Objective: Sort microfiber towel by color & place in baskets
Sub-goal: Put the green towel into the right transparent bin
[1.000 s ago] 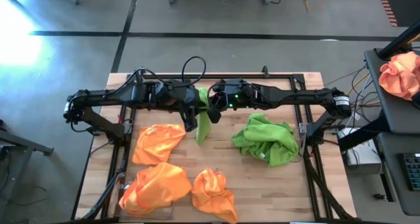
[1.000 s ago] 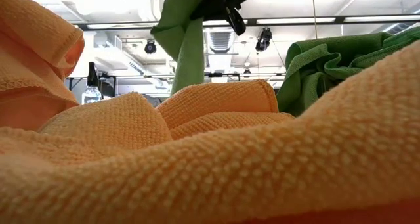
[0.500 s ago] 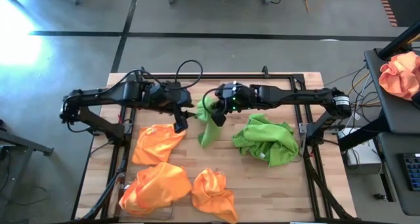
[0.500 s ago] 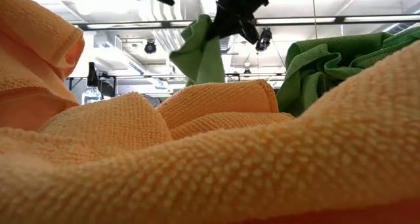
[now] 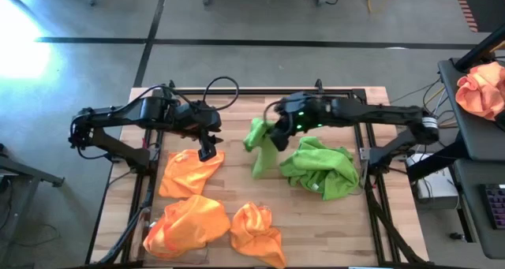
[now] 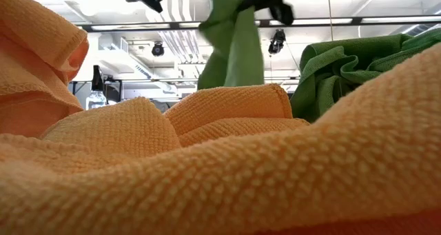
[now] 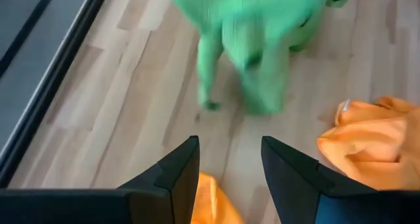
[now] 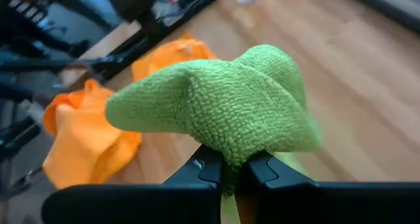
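Note:
A lime green microfiber towel [image 5: 260, 147] hangs from my right gripper [image 5: 276, 131] above the middle of the table; the low view shows the towel [image 6: 231, 45] dangling in the air. My right gripper [image 8: 226, 168] is shut on it. My left gripper [image 5: 209, 148] hovers to the towel's left, open and touching nothing, above the far orange towel [image 5: 189, 170]; its wrist view shows the open gripper [image 7: 226, 165] facing the blurred green towel [image 7: 252, 53]. A heap of green towels [image 5: 319, 168] lies to the right. No basket shows plainly. My right gripper pinches a bunched fold of the green towel [image 8: 226, 155] between its two fingers, several layers gathered together. The bunch bulges out beyond the fingertips. The towel is lifted clear of the table and hangs slack below the gripper.
Two more orange towels [image 5: 185, 226] [image 5: 256, 233] lie crumpled by the near edge and fill the low view's foreground [image 6: 227, 166]. Dark frame rails [image 5: 150, 182] run along the table's left and right sides. A peach-pink cloth [image 5: 481, 91] sits off the table on the right.
My left gripper has drawn away from the green towel toward the table's left and a little nearer. My right gripper has carried the towel toward the right, nearer the green heap, and the hanging towel has swung with it.

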Action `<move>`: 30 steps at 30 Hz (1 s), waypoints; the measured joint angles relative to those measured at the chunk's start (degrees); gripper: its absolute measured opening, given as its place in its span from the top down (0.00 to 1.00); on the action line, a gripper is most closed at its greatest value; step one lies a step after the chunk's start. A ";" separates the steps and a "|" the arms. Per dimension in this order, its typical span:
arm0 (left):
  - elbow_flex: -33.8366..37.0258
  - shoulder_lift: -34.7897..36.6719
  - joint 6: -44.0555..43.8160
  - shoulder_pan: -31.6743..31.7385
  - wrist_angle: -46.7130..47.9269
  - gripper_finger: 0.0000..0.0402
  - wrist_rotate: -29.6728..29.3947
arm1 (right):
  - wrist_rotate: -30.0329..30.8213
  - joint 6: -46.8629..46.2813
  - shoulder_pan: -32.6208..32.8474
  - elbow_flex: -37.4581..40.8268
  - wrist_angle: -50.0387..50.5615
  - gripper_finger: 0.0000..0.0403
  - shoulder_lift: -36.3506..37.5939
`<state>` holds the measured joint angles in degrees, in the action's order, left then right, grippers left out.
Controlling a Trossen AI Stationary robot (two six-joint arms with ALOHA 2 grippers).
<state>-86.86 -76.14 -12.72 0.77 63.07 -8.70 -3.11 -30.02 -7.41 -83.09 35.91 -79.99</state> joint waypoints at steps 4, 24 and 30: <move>0.40 -0.22 0.14 -0.01 0.64 0.63 -3.25 | 6.26 -0.48 0.30 0.00 6.46 0.97 5.13; 12.58 1.34 -3.94 0.01 -3.14 0.63 -4.49 | 5.28 -14.09 0.44 0.00 45.29 0.97 14.75; 18.18 4.67 -5.70 0.09 -9.08 0.63 -5.24 | -2.21 -17.11 1.09 0.00 52.12 0.97 14.47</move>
<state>-68.69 -71.47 -18.42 0.86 53.99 -13.94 -5.31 -47.12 -6.32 -83.09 88.03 -65.52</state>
